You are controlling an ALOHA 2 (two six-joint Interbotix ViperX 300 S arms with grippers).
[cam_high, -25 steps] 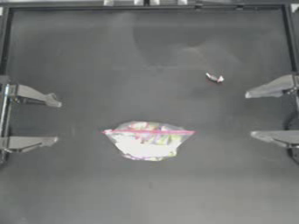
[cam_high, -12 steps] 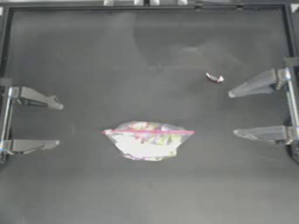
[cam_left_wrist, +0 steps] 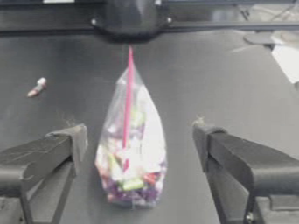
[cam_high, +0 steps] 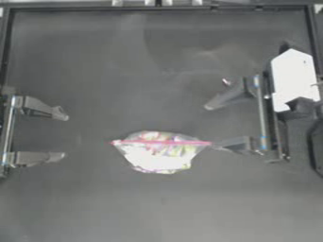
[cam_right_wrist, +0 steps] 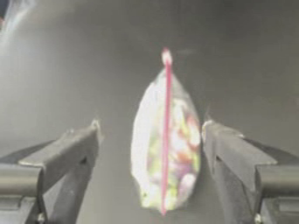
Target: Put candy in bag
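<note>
a: where's the bag point(cam_high: 159, 151)?

b: flat on the table point(cam_high: 95, 56), a little below the middle in the top view, its pink strip point(cam_high: 161, 142) running side to side along the upper edge.

a: and the candy point(cam_high: 226, 82)?

b: up and to the right of the bag, well apart from it, lying on the bare table (tiny, hard to make out more).

a: the right gripper point(cam_high: 211, 125)?

b: reached in from the right, jaws spread wide. one jaw tip sits just beside the bag's right end, the other nearer the candy, just below it. whether the lower tip touches the bag, i cannot tell.

a: the left gripper point(cam_high: 63, 134)?

b: parked at the left edge, jaws apart too, holding nothing. its wrist camera looks across at the bag point(cam_left_wrist: 132, 144) and candy point(cam_left_wrist: 36, 87).
</note>
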